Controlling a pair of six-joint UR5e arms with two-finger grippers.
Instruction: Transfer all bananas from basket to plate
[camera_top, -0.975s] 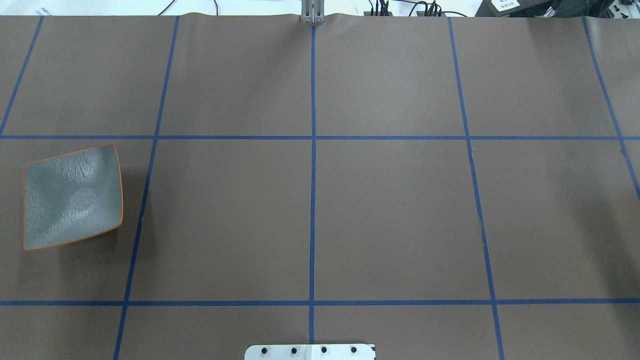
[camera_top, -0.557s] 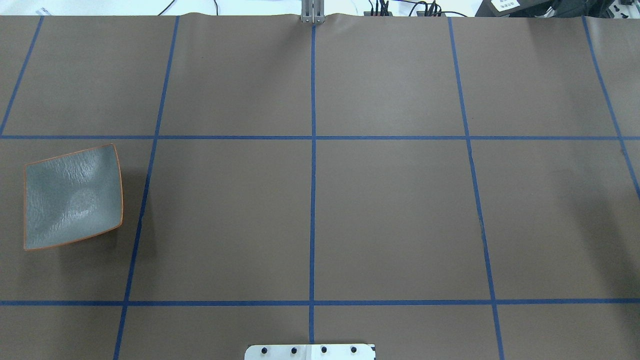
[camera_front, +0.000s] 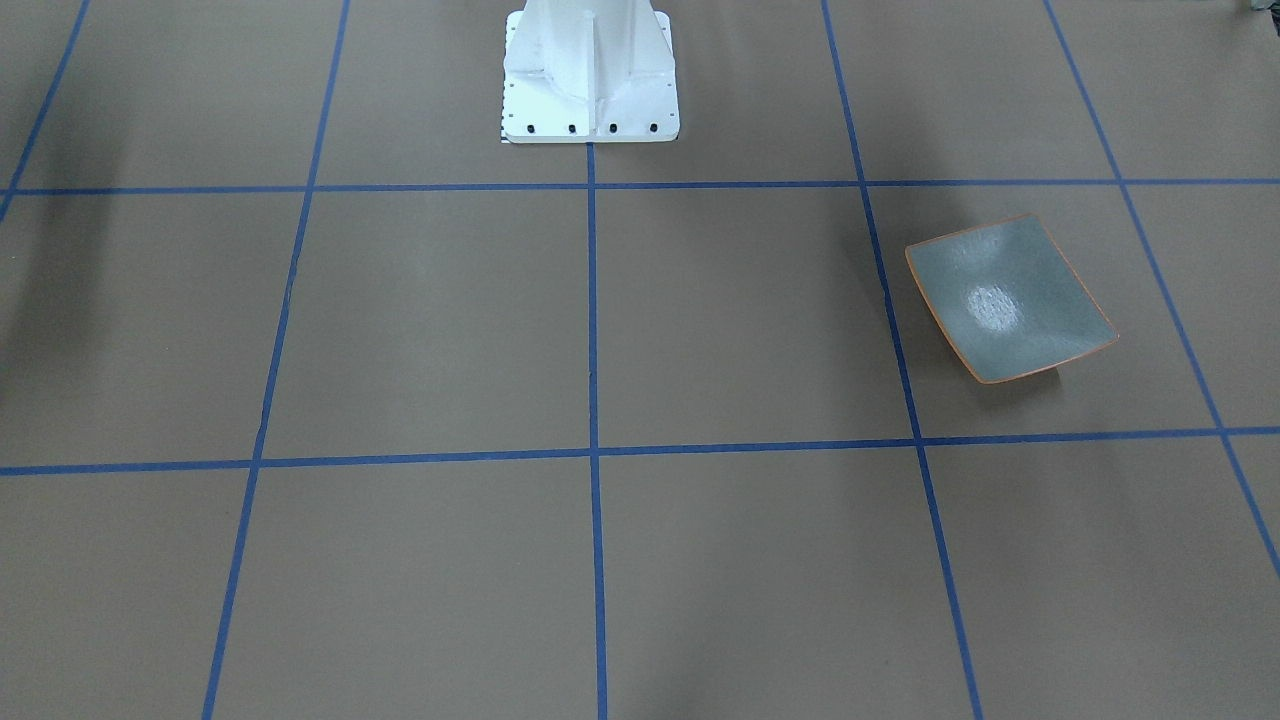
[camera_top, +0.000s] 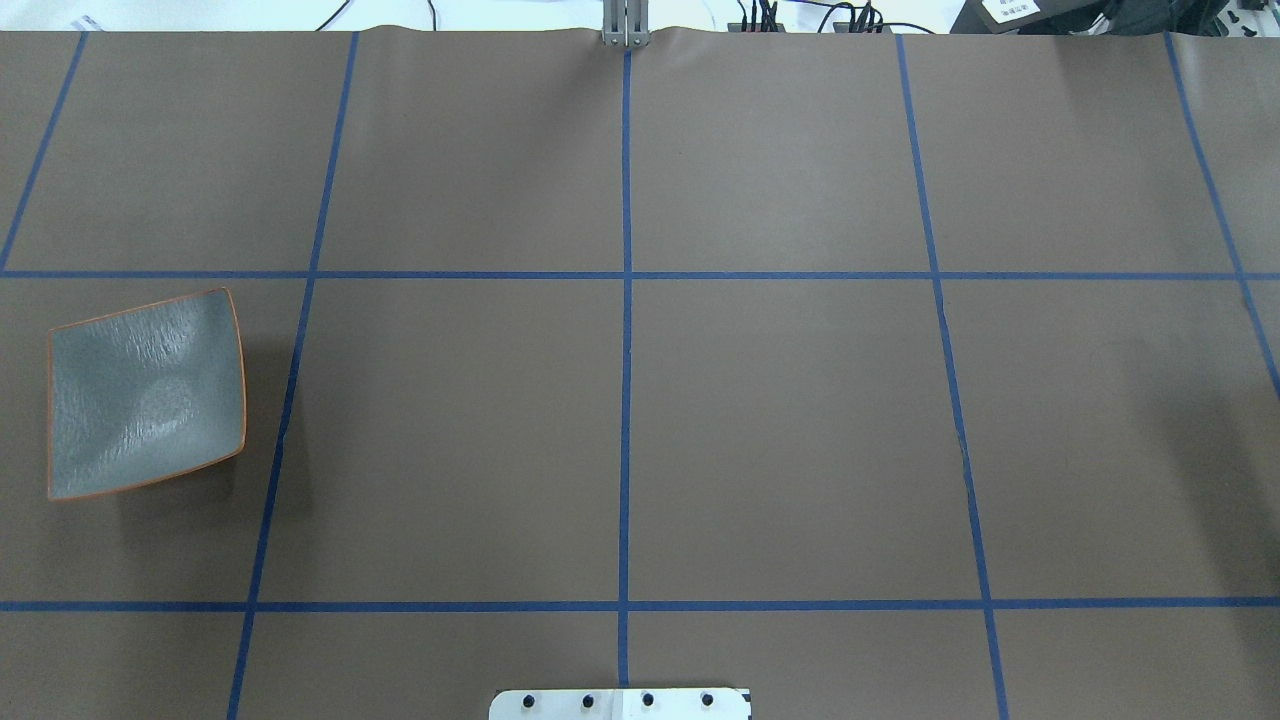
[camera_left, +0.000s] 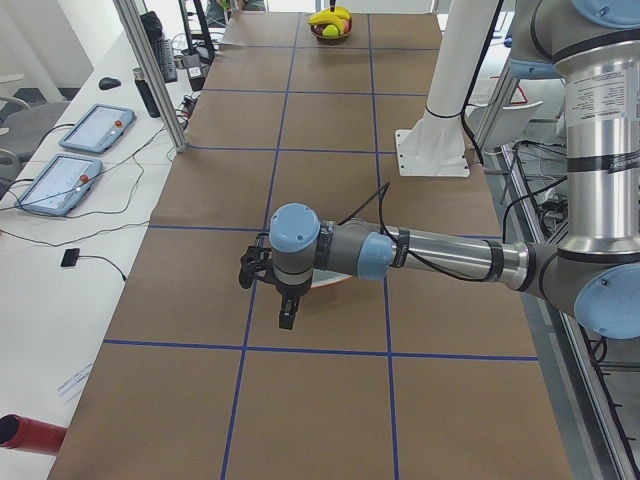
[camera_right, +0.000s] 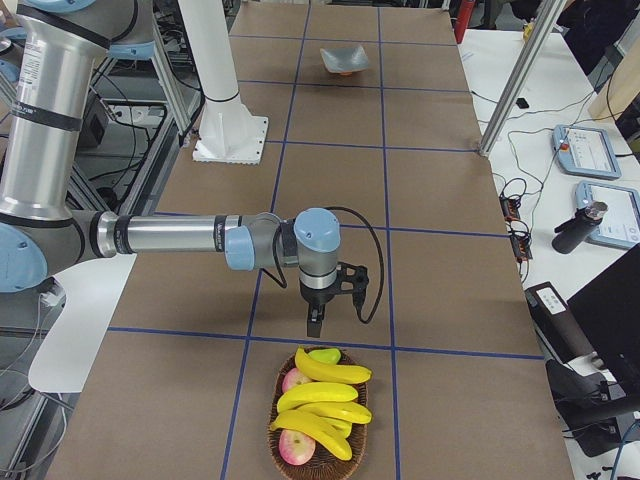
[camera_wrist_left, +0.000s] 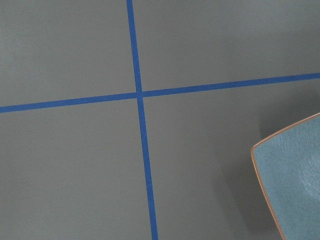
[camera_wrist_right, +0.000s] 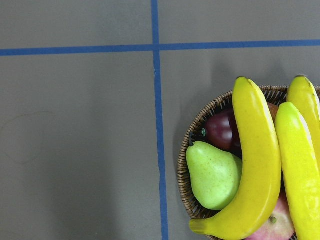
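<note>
Several yellow bananas lie across a wicker basket at the table's end on my right. Three of them show in the right wrist view, with the basket's rim. The grey-green plate with an orange rim is empty at the table's left; it also shows in the front view and the left wrist view. My right gripper hangs just short of the basket. My left gripper hangs beside the plate. Both grippers are open.
A green pear, a dark red apple and a pink apple share the basket. The white robot pedestal stands at the table's near edge. Blue tape lines grid the brown mat. Tablets lie off the table.
</note>
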